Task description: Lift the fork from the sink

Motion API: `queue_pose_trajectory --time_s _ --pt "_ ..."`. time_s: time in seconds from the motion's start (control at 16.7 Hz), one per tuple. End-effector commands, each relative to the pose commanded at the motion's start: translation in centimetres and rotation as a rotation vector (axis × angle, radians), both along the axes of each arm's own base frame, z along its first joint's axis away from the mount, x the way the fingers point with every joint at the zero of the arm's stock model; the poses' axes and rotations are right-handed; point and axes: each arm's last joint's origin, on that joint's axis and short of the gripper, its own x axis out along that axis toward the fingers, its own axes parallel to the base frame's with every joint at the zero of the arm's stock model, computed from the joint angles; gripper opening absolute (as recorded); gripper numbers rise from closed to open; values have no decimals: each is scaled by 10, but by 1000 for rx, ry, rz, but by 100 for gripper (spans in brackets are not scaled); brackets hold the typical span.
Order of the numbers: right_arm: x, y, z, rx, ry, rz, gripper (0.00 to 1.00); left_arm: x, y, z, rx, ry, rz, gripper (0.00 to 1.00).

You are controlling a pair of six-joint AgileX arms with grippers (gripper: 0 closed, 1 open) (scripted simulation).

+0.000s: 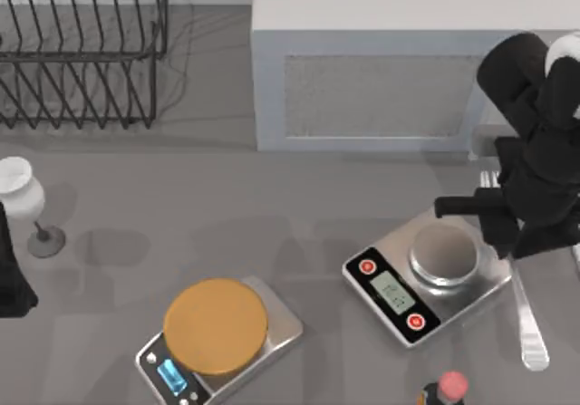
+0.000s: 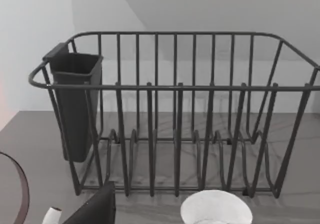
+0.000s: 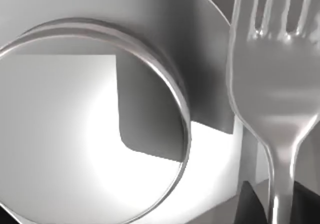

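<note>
Fork point(image 1: 528, 328) handle lay on the grey surface point(image 1: 272, 233) at the right side, just beside the silver scale point(image 1: 426, 278), its long axis running from the near edge away toward the white cabinet point(image 1: 381, 61). The rounded handle end pointed toward the near edge; the tines' tips showed just past the right pincer in the top view, which hid only the fork's middle. In the right wrist view the fork's head point(image 3: 272, 83) showed close up, beside the scale's round steel pan point(image 3: 90, 124).

There was one fork. There were two scales: the silver one with two red buttons, and another point(image 1: 217, 337) carrying a round orange platter. One wire dish rack point(image 1: 82, 52) stood at the far left, with one dark cutlery holder point(image 2: 75, 103) hung on its end. One white goblet point(image 1: 23, 197) stood at the left edge. One bottle top point(image 1: 449, 389) showed at the near edge.

The right pincer point(image 1: 507, 233) hung low over the fork by the silver scale; I could not tell how its fingers stood. The left arm sat parked at the left edge, facing the rack.
</note>
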Motion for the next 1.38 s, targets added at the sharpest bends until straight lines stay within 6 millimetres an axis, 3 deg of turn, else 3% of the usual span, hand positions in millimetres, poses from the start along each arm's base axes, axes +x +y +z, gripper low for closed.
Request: queue_pose_trajectory --time_s 0.24,1.02,1.38 --pt "0 0 0 0 0 1 0 0 0 0 0 0 0 100" --pt "0 0 0 0 0 1 98 0 0 0 0 0 0 100" --pt "0 0 0 0 0 1 100 0 0 0 0 0 0 100"
